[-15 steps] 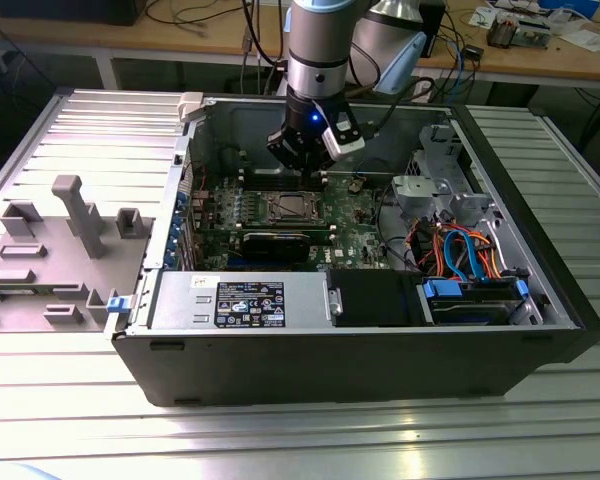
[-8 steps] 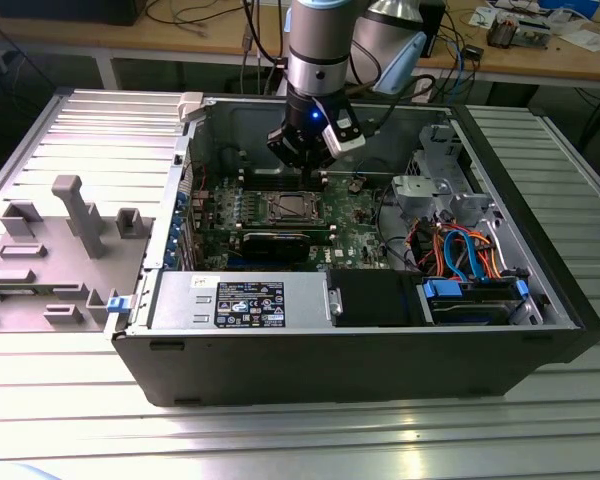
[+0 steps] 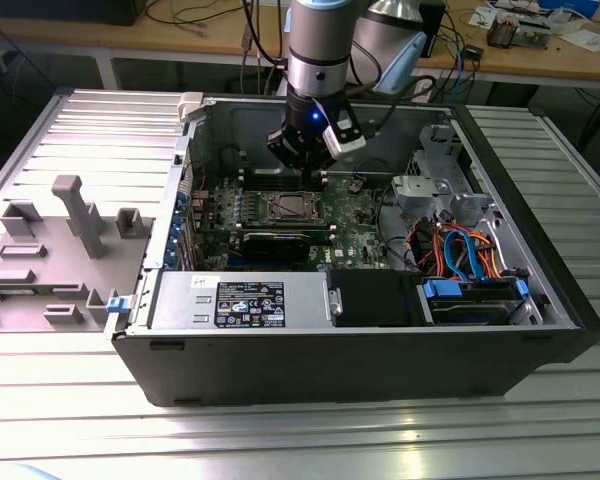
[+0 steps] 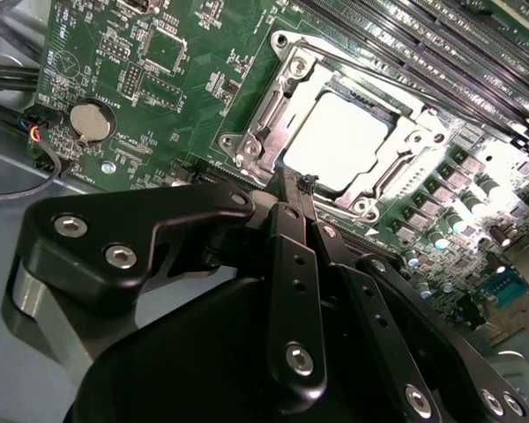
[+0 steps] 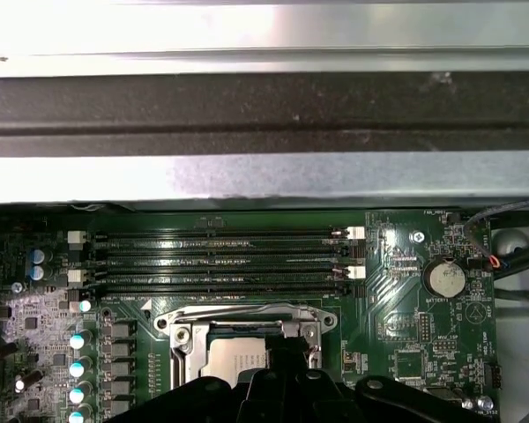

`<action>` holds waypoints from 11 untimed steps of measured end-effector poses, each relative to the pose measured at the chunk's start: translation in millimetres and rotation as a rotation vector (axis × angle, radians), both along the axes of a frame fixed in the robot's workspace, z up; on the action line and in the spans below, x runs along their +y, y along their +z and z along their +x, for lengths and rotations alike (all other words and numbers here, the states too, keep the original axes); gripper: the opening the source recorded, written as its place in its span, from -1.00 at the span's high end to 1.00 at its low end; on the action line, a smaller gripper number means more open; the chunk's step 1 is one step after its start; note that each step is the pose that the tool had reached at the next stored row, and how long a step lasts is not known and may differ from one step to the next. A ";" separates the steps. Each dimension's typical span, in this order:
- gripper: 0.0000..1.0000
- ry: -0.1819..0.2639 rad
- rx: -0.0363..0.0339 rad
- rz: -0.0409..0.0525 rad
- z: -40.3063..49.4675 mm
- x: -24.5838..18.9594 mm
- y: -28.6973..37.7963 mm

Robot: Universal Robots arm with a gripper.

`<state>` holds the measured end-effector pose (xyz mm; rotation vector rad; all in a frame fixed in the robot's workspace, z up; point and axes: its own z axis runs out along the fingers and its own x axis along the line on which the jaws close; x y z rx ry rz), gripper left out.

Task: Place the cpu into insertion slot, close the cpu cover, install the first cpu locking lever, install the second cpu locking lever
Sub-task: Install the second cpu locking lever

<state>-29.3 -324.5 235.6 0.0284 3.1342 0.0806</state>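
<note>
The cpu (image 4: 339, 141), a silver-grey square, lies in the insertion slot in the middle of the green motherboard (image 4: 141, 97). The cpu cover (image 4: 251, 132), a thin silvery frame, lies flat around it. A thin wire locking lever (image 4: 397, 88) runs along one side of the socket. My gripper (image 4: 304, 185) hovers just off the socket's edge, its black fingers pressed together with nothing visible between them. In the exterior view the gripper (image 3: 302, 165) hangs over the far side of the cpu (image 3: 293, 208). The first wrist view shows the cpu (image 5: 234, 359) partly behind my fingers (image 5: 282, 352).
The motherboard sits inside an open computer case (image 3: 330, 355). Long memory slots (image 5: 216, 260) run beside the socket, and a coin battery (image 5: 443, 278) sits nearby. Drive cages and coloured cables (image 3: 460, 250) fill the case at the exterior view's right. A grey fixture (image 3: 70, 215) stands outside the case at its left.
</note>
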 end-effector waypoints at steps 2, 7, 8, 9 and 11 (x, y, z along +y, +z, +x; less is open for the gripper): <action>0.79 0.000 0.0000 0.0001 0.0 -0.3 0.0; 0.79 0.000 0.0000 0.0000 0.0 -1.2 0.8; 0.79 0.000 0.0000 0.0000 0.0 -1.2 1.0; 0.79 0.000 0.0000 -0.0001 0.0 -1.3 1.3; 0.79 0.000 0.0002 -0.0003 0.0 -1.3 2.0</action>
